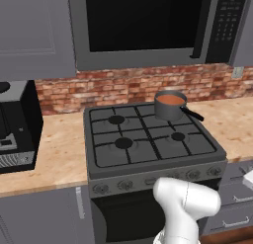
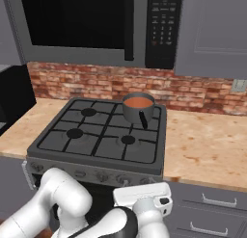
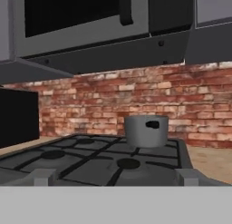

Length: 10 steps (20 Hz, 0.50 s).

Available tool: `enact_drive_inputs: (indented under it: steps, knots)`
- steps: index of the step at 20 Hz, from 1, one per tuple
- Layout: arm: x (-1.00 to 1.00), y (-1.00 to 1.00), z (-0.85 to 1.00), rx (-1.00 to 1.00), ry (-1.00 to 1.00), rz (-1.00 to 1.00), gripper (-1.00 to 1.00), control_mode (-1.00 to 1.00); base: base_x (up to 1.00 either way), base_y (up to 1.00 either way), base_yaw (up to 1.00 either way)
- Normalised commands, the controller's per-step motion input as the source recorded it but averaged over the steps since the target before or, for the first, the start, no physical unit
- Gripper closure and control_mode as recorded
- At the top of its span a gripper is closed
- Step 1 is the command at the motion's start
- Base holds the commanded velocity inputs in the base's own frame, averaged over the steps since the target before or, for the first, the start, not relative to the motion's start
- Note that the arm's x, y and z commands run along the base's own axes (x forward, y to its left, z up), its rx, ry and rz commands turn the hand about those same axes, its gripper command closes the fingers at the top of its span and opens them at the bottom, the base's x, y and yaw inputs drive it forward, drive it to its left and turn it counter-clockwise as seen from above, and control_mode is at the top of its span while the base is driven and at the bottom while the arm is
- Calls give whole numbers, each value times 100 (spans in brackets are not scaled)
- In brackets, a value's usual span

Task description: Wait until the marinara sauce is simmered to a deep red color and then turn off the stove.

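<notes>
One saucepan (image 1: pixel 170 105) of orange-red sauce (image 1: pixel 171 99) sits on the back right burner of the stove (image 1: pixel 148 139), evidently left to deepen, while the arm is folded low before the knobs (image 1: pixel 148 181), gripper (image 2: pixel 144 196) spread apart and empty, judged waiting.

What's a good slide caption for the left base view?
Saucepan of orange-red marinara sauce on the stove back right burner.
</notes>
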Motion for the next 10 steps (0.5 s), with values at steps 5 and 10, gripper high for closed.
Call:
enact_drive_inputs:
  steps: [5, 10]
  knots:
    - [42, -2, -49, 0, -9, 2, -100, -100, 0, 0, 0]
    - [33, 0, -41, 0, -3, 0, -100, -100, 0, 0, 0]
